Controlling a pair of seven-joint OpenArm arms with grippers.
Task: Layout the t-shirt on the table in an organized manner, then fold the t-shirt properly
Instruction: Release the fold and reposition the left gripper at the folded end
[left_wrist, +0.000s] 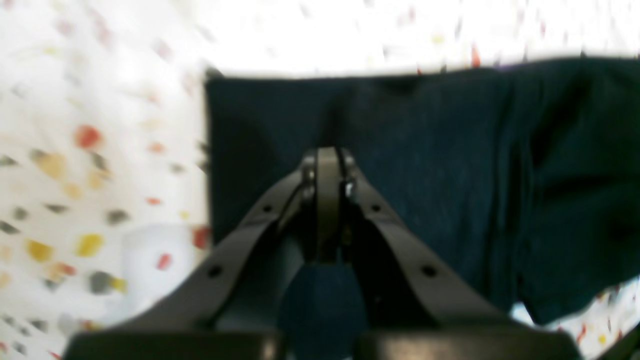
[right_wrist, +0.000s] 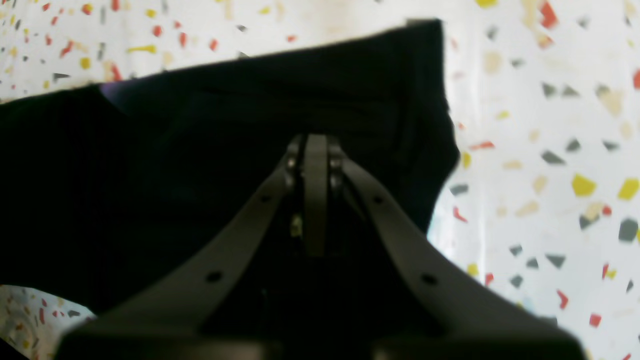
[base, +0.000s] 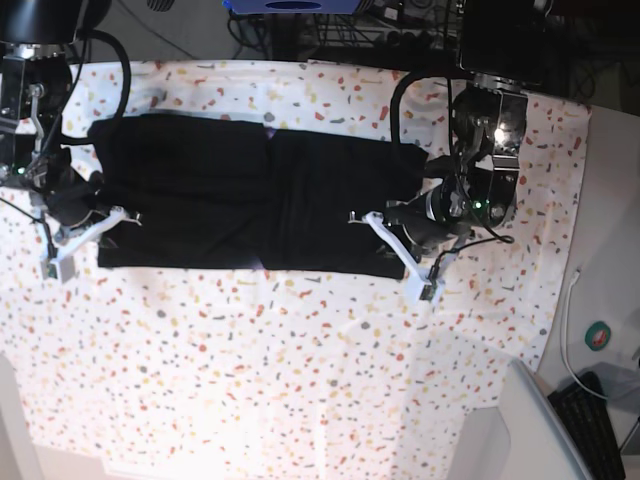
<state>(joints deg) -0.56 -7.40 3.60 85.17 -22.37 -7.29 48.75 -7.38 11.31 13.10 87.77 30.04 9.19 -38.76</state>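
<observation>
The black t-shirt (base: 220, 190) lies as a wide flat band across the far half of the speckled table (base: 300, 350). My left gripper (base: 358, 217) is over its right part. In the left wrist view its fingers meet at the tip (left_wrist: 327, 152) on the dark cloth (left_wrist: 450, 150). My right gripper (base: 133, 212) is over the shirt's left part. In the right wrist view it (right_wrist: 315, 140) is shut too, with black cloth (right_wrist: 150, 175) beneath it. The print is hidden except for small purple specks.
The table cover ends at the right, where a white surface holds a cable (base: 572, 300), a round teal object (base: 600, 335) and a keyboard (base: 592, 415). Dark equipment and wires stand behind the far edge (base: 330, 30). Bare speckled table shows in front of the shirt.
</observation>
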